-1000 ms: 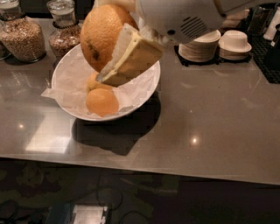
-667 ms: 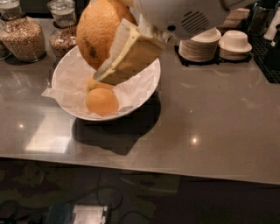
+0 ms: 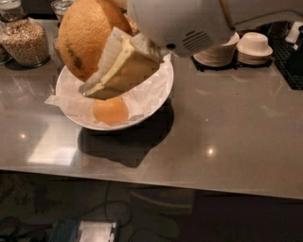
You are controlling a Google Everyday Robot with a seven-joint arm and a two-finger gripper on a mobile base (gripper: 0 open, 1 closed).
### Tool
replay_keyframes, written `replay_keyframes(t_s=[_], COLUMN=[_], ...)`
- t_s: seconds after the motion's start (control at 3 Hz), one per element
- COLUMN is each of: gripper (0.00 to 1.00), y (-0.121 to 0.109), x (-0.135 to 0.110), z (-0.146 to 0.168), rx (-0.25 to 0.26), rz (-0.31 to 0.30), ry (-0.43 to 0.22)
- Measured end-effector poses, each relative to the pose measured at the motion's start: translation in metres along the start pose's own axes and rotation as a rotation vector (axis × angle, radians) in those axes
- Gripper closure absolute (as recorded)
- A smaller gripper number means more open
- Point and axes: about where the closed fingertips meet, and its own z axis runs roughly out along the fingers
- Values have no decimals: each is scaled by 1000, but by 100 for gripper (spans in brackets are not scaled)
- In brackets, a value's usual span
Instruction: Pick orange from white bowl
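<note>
Grey glossy counter [image 3: 227, 132] in my view. White bowl [image 3: 156, 101] sits on it left of centre, casting a shadow toward the front edge. Back left: a glass jar of grains [image 3: 26, 40], with a second jar [image 3: 64, 7] behind. Back right: stacked small white bowls [image 3: 254, 45] on a dark mat [image 3: 289, 66]. My gripper [image 3: 111, 66] hangs above the bowl, clamped on the orange [image 3: 85, 33].

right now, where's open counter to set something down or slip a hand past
Widest bare counter: right of the white bowl, in front of the stacked small bowls. A narrower strip runs along the near edge. Crowded: back left, where jars stand and the claw holds the orange above the bowl.
</note>
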Motion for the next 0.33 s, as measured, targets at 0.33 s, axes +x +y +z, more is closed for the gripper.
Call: replay_keyframes(t_s=[0.33], gripper=[100], y=[0], x=[0], z=[0], rx=[0], rz=[0], ry=[0])
